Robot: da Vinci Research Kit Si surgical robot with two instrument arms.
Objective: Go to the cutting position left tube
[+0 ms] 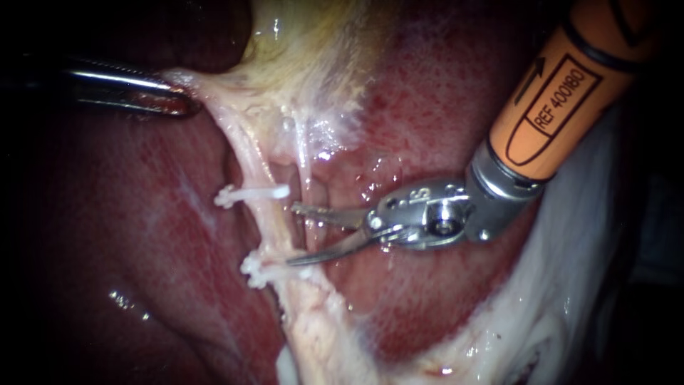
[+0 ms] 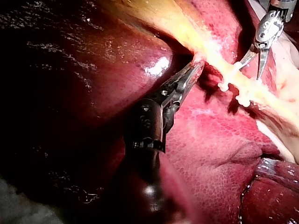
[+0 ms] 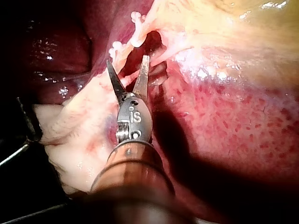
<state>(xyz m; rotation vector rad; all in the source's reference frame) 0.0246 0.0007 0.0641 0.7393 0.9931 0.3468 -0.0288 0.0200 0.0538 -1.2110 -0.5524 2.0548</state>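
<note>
Closest to the lens, the right instrument point(image 1: 291, 235) comes in from 2 o'clock, a fat orange shaft, then a bright metal wrist, then two slim blades pointing toward 9 o'clock. Those jaws are spread, a clear gap between them and nothing gripped. One blade sits higher and the other angles down toward 7 o'clock.

Right at the blade tips is the left tube point(image 1: 258, 227), just 9 o'clock of centre. It's a pale, stretched strand running from 11 o'clock down to 6 o'clock. There are two white clips on it, an upper clip point(image 1: 249, 194) and a lower clip point(image 1: 265, 269). The spread blades line up with the bare stretch between them, the lower tip landing just beside the lower clip. The right wrist view agrees: the tube crosses just ahead of the open blades, a clip off either tip. Whether metal actually touches the tube, I cannot tell.

Across a gap from that tube on its 3 o'clock side runs a second, thinner tube point(image 1: 304, 153), dropping toward the upper blade.

Behind all this lies the liver point(image 1: 442, 107), wet, red and mottled.

Farther back, at 10 o'clock, the left instrument point(image 1: 187, 105) reaches in from 9 o'clock. Its jaws are clamped on pale tissue point(image 1: 214, 93) at the top of the left tube, holding the strand taut. The left wrist view shows both jaws closed on that pale edge.

Farthest off, at 12 o'clock, is the yellowish gallbladder point(image 1: 313, 43).
</note>
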